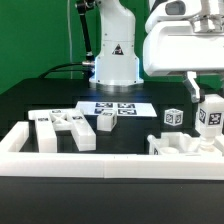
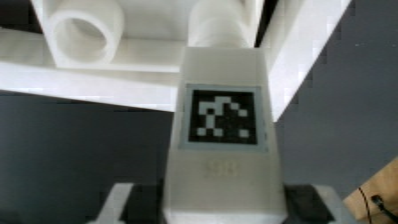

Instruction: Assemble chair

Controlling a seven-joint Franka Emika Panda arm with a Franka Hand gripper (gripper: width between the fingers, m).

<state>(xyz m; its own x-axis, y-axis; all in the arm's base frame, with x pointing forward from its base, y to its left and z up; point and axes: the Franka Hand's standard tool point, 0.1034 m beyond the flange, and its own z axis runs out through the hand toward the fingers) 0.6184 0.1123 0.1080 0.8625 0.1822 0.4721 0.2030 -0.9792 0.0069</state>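
You have bright, even light in the exterior view. The white parts (image 1: 62, 128) glare against the black table (image 1: 30, 100), tops nearly blown out and sides a faint grey, so the light falls from above. The arm (image 1: 185, 40), close to the lens, looks soft and washed out. The whole picture is coarse. In the wrist view the leg (image 2: 222, 110) takes up the middle of your frame and its tag (image 2: 222, 113) is slightly blurred. What lies behind is out of focus, and grey shade runs along the leg's flanks.
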